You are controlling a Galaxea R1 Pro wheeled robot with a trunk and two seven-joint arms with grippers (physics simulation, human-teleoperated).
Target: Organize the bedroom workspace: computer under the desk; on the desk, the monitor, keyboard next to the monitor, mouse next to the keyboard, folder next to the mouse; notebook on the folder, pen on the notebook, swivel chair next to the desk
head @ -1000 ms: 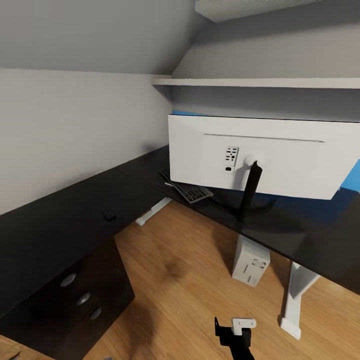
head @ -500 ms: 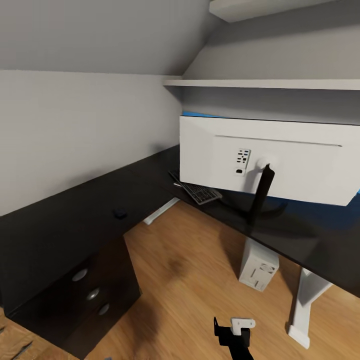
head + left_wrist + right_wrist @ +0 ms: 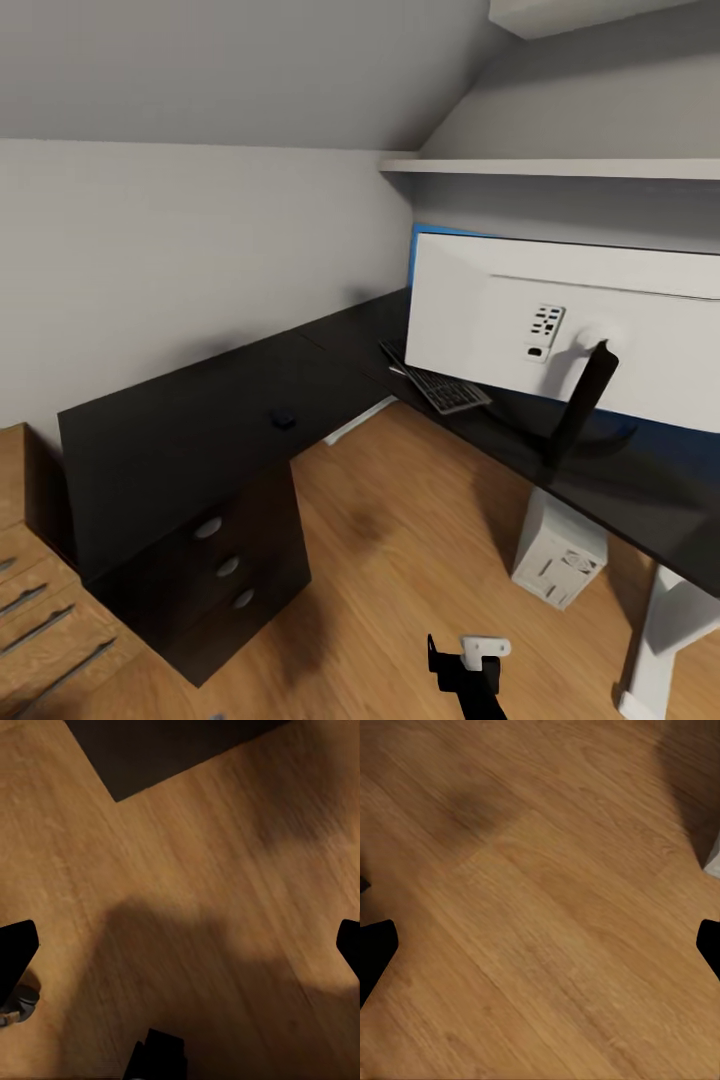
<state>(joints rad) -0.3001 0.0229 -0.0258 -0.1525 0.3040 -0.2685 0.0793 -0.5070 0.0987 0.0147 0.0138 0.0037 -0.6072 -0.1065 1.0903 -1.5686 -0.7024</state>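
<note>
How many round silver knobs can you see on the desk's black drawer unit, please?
3, in a slanting line down the front of the drawer unit under the desk: top, middle and bottom. None looks hidden.

Robot body, head view — matt black angular arm segment (image 3: 465,680) with a small white block-shaped fitting (image 3: 484,649) on top, above the wooden floor (image 3: 400,560). Wrist views — flat black fingertips (image 3: 16,952) and (image 3: 375,949), blunt-edged, no markings, screws or cables discernible.
</note>
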